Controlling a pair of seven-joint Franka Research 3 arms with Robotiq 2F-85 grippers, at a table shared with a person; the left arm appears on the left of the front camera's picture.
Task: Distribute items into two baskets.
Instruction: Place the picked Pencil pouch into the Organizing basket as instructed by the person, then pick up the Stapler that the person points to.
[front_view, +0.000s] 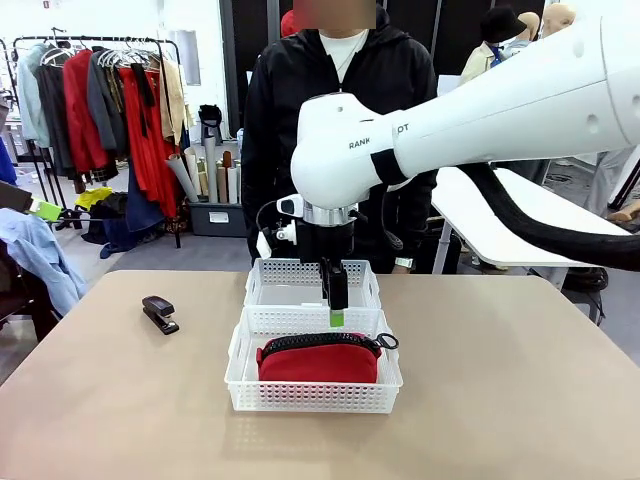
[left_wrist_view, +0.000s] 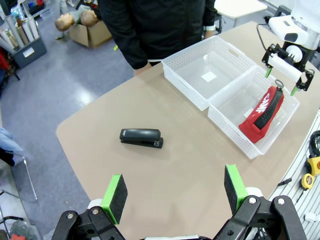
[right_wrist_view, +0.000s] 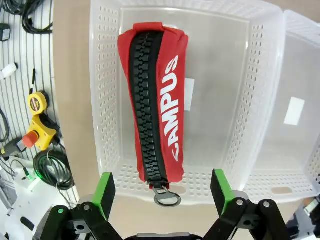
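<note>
Red pouch: lying in the near basket, just under my right gripper, not touching.
My jaws: standing wide, gripping nothing.
Room: basket floor lying bare beside the pouch.

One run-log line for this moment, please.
right claw: open, above red pouch | red pouch: lying in near basket | stapler: on table, untouched | left claw: open, holding nothing

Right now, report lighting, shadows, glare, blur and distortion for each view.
Front view: even soft light, only a faint shadow beside the small black stapler, all sharp. Left wrist view: pale glare on the glossy grey floor, tan table evenly lit. Right wrist view: wide-angle bowing of the white perforated plastic basket's walls; print on the red fabric pouch crisp.
</note>
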